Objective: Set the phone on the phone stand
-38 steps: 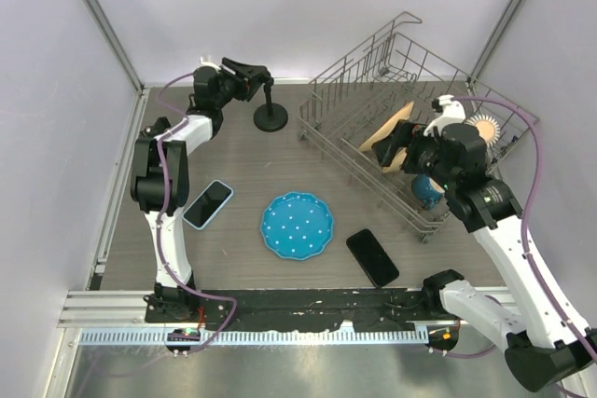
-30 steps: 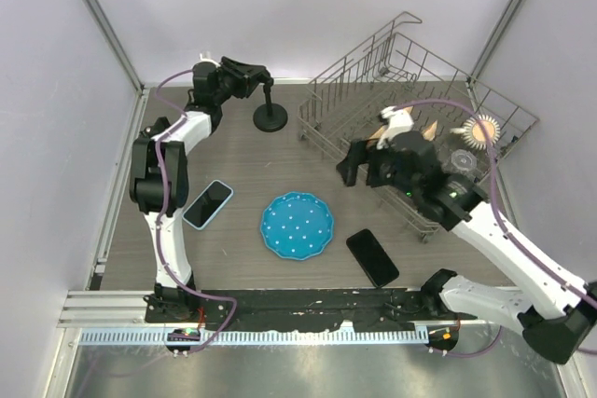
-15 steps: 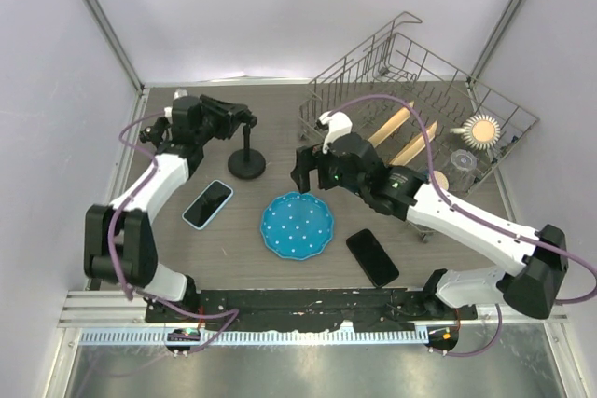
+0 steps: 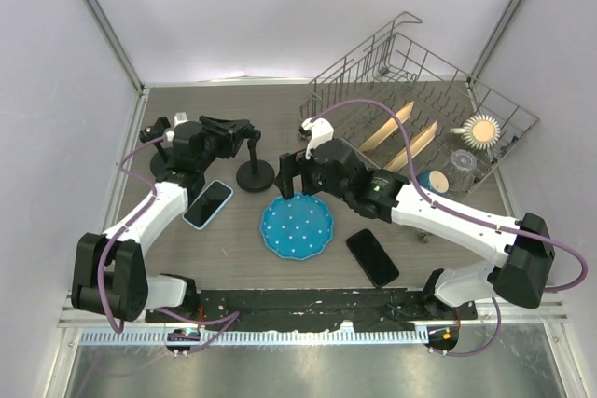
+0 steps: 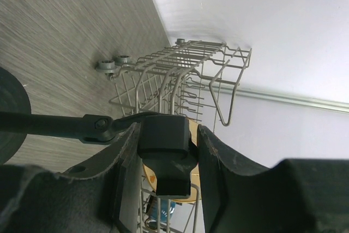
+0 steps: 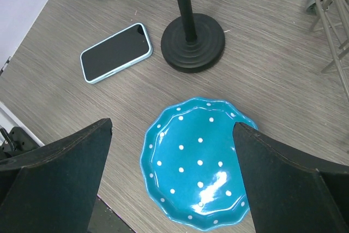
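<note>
The phone stand (image 4: 254, 175) stands upright on the grey wood-grain table (image 4: 280, 123) - a round, stepped black base, a thin black stem and a blocky matte head. The left end effector (image 4: 237, 130) is clamped on that head; in the left wrist view its two dark, rough-edged fingers (image 5: 126, 156) press against either side of the block.

Two phones lie flat on the table, both apart from the stand. One, in a pale blue case with rounded corners (image 4: 208, 203), sits just left of the stand's base with its glossy dark screen up. The other, a plain black slab (image 4: 372, 256), lies near the front edge, to the right of the plate (image 4: 297, 225).

The plate is glossy teal with white dots and a scalloped rim. The right end effector (image 4: 291, 174) hovers over its far edge with fingers spread wide and holding nothing - the right wrist view shows plate, stand base and blue-cased phone between them.

A wire dish rack (image 4: 410, 90) at the far right holds flat wooden pieces (image 4: 392, 128).
</note>
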You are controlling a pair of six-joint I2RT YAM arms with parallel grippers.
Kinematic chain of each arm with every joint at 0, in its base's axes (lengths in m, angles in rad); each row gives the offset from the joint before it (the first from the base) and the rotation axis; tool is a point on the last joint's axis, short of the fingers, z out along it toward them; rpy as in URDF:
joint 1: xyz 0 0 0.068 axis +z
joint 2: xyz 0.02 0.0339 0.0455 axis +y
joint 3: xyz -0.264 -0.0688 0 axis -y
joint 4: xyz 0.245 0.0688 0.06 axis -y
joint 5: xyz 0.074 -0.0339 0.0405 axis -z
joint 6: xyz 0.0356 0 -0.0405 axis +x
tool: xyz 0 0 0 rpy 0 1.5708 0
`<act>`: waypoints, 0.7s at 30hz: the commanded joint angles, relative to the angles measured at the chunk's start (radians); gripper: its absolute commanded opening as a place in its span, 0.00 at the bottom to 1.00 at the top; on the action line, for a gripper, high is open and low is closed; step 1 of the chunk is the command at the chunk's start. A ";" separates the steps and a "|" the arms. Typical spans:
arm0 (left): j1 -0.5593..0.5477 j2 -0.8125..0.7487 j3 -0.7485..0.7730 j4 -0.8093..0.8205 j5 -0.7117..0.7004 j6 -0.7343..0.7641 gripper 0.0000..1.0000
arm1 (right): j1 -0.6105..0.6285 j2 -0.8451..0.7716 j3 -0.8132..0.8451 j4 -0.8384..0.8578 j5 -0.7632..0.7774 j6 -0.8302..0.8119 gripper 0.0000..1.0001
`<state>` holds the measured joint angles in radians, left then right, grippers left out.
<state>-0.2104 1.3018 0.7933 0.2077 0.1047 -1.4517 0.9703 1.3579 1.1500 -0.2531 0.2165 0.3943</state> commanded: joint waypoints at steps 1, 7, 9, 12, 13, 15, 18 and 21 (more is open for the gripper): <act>-0.014 -0.032 -0.051 0.180 0.033 -0.047 0.00 | 0.011 -0.029 -0.004 0.061 0.035 0.026 0.98; -0.014 -0.082 -0.115 0.241 0.102 -0.010 0.77 | 0.013 -0.029 -0.009 0.051 0.060 0.032 0.98; -0.012 -0.133 -0.112 0.182 0.125 0.037 0.90 | 0.013 -0.017 -0.007 0.043 0.072 0.034 0.98; -0.009 -0.212 -0.111 0.063 0.185 0.129 0.97 | 0.013 0.000 0.008 0.046 0.080 0.020 0.98; -0.006 -0.232 -0.105 -0.015 0.199 0.160 0.98 | 0.013 0.013 0.026 0.043 0.078 0.015 0.98; 0.006 -0.287 -0.063 -0.123 0.237 0.291 0.98 | 0.013 0.029 0.046 0.054 0.072 0.012 0.98; 0.017 -0.277 0.042 -0.345 0.272 0.494 1.00 | -0.005 0.073 0.102 0.071 0.011 0.044 0.98; 0.063 -0.195 0.150 -0.585 0.353 0.601 1.00 | -0.036 0.135 0.171 0.090 -0.057 0.164 0.98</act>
<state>-0.1940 1.0386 0.7918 -0.0719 0.3256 -1.1103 0.9646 1.4475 1.2179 -0.2382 0.2356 0.4438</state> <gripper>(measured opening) 0.996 0.981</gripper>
